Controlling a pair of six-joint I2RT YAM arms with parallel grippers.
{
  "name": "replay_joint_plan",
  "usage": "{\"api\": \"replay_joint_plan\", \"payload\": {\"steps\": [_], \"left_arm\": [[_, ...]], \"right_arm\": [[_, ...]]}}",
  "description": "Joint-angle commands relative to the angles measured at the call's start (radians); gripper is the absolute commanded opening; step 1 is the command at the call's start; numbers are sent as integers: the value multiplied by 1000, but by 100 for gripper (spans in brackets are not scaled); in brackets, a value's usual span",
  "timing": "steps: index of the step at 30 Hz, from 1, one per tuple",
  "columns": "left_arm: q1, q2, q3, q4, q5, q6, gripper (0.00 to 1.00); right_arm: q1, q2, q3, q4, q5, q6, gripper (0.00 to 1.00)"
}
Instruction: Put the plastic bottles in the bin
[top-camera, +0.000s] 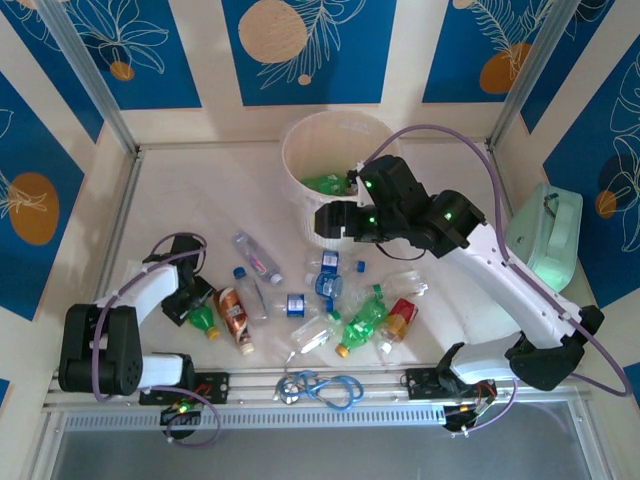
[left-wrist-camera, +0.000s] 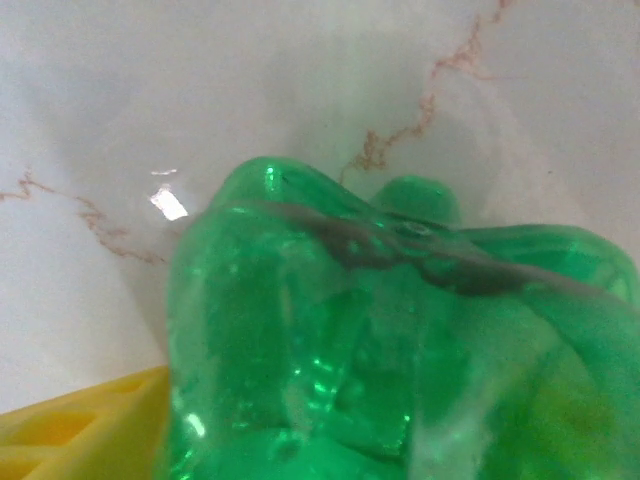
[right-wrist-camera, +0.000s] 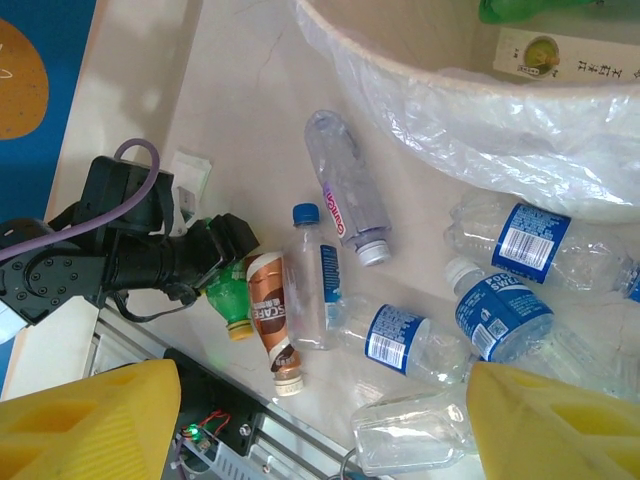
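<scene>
My left gripper (top-camera: 197, 304) is low at the table's left, its jaws closing around a crumpled green bottle (top-camera: 206, 321) with a yellow cap. That bottle (left-wrist-camera: 380, 340) presses close against the left wrist camera, beside one yellow finger (left-wrist-camera: 70, 430). My right gripper (top-camera: 333, 219) hovers open at the front wall of the cream bin (top-camera: 298, 140), nothing between its fingers. A green bottle (top-camera: 325, 183) lies in the bin. Below the right gripper (right-wrist-camera: 320, 420) lie a brown bottle (right-wrist-camera: 270, 320), clear blue-capped bottles (right-wrist-camera: 315, 280) and blue-labelled ones (right-wrist-camera: 500, 315).
More bottles, green (top-camera: 362, 322) and red (top-camera: 400, 318), lie in the middle pile. A blue cable loop (top-camera: 322, 386) rests on the front rail. A mint-green case (top-camera: 548, 235) stands at the right wall. The bin has a clear plastic liner (right-wrist-camera: 480, 120).
</scene>
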Motion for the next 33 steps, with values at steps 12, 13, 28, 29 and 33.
{"api": "replay_joint_plan", "payload": {"steps": [12,13,28,29,33], "left_arm": [[9,-97,24,-55,-7,68,59],[9,-117,33,-58,3,76,59],[-3,-312,405,-5,340,54,55],[-9,-303,426,58,416,23,55],[-78,-267,469,356,584,-124,57]], "right_arm": [[-8,-90,-30,8,14,35,74],[-7,-95,-31,8,14,33,74],[79,-28,-15,155,-103,38,74],[98,-12,-6,159,-102,35,74],[148,56,37,190,-144,53,73]]}}
